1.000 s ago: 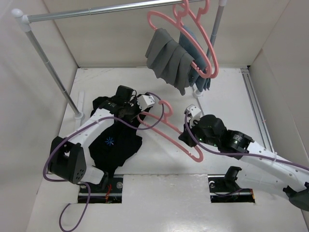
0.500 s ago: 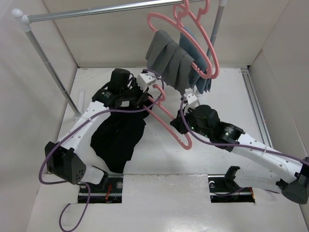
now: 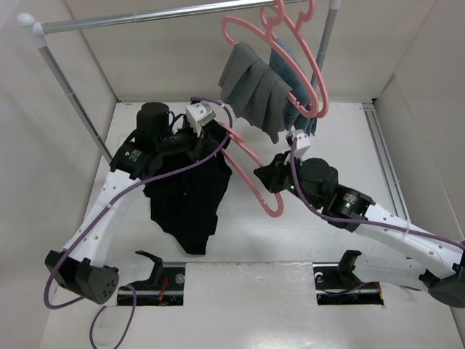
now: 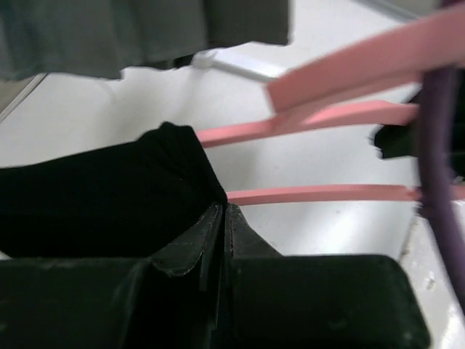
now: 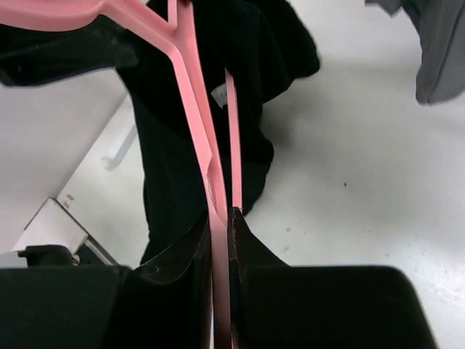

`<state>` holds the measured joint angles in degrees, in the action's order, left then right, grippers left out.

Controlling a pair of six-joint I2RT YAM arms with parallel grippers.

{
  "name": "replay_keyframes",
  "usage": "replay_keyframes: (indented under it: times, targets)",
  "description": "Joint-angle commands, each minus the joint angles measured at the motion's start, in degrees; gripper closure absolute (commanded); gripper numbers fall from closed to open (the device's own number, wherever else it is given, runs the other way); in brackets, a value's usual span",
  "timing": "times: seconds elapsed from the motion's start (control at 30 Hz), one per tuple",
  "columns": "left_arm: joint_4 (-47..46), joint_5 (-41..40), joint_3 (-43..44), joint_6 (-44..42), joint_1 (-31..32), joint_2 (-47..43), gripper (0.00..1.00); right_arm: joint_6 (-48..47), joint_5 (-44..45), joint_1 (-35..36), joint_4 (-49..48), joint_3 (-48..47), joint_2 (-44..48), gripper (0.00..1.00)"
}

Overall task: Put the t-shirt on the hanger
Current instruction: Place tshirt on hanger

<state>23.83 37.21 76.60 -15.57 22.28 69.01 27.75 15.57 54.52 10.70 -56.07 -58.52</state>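
Note:
The black t-shirt (image 3: 190, 200) hangs limp from my left gripper (image 3: 212, 137), which is raised above the table and shut on its fabric; in the left wrist view the shirt (image 4: 94, 196) bunches at the closed jaws. The pink hanger (image 3: 251, 163) runs slanted from beside the left gripper down to my right gripper (image 3: 267, 177), which is shut on its arm. In the right wrist view the hanger (image 5: 195, 94) passes between the closed jaws, with the shirt (image 5: 182, 167) behind it.
A metal rail (image 3: 145, 17) on two posts spans the back. Two other pink hangers (image 3: 309, 80) hang on it with a dark grey garment (image 3: 254, 91) and a blue-grey one (image 3: 299, 109). White walls enclose the table; a post foot (image 3: 118, 173) stands at left.
My left gripper has lifted the t-shirt off the table. My right gripper has raised the hanger, tilting it more upright beside the shirt.

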Motion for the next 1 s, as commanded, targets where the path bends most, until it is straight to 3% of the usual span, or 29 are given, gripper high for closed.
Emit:
replay_keyframes:
  times: [0.0, 0.23, 0.33, 0.37, 0.43, 0.5, 0.57, 0.67, 0.7, 0.8, 0.97]
  targets:
    - [-0.6, 13.6, 0.7, 0.6, 1.2, -5.0, 1.0, -3.0, 8.3, -1.1, -7.5, -1.7, 0.6, 1.0]
    - [-1.7, 26.7, -3.6, -3.6, 5.8, -11.3, 1.0, -11.7, 3.1, -1.1, -14.0, -4.2, -1.2, 1.0]
    - [3.1, 27.4, -4.4, -11.1, 5.8, -12.0, 1.0, -14.0, 2.0, -1.1, -14.0, -4.8, -0.6, 1.0]
    - [9.2, 27.4, -3.5, -14.8, 5.8, -12.0, 1.0, -14.0, 2.0, -1.1, -14.0, -4.8, -0.6, 1.0]
    - [16.2, 27.4, -2.9, -28.1, 5.8, -12.0, 0.99, -15.8, 2.0, -1.1, -14.6, -3.5, 0.7, 1.0]
    - [23.8, 24.3, -2.2, -36.5, 5.8, -12.0, 0.64, -18.1, -1.8, -1.1, -15.2, -2.8, 1.5, 1.0]
    - [22.2, 18.0, -2.2, -39.7, 5.8, -13.4, 0.37, -20.2, -4.7, -1.1, -15.7, -1.4, 2.8, 1.0]
    - [11.9, 10.9, -1.5, -30.6, 5.8, -18.5, 0.35, -20.9, -8.3, -1.1, -17.0, 1.4, 4.2, 1.0]
    - [2.7, 6.3, -2.3, -28.3, 5.8, -20.2, 0.3, -20.4, -9.0, -1.1, -17.5, 2.1, 4.2, 1.0]
    - [-8.3, 1.8, -7.2, -27.0, 5.8, -26.7, 0.21, -20.4, -11.5, -1.1, -19.6, 3.3, 4.2, 1.0]
    - [-1.4, -5.3, -5.7, -31.5, 5.8, -23.9, 0.19, -20.4, -16.8, -1.1, -20.2, 2.1, 2.0, 1.0]
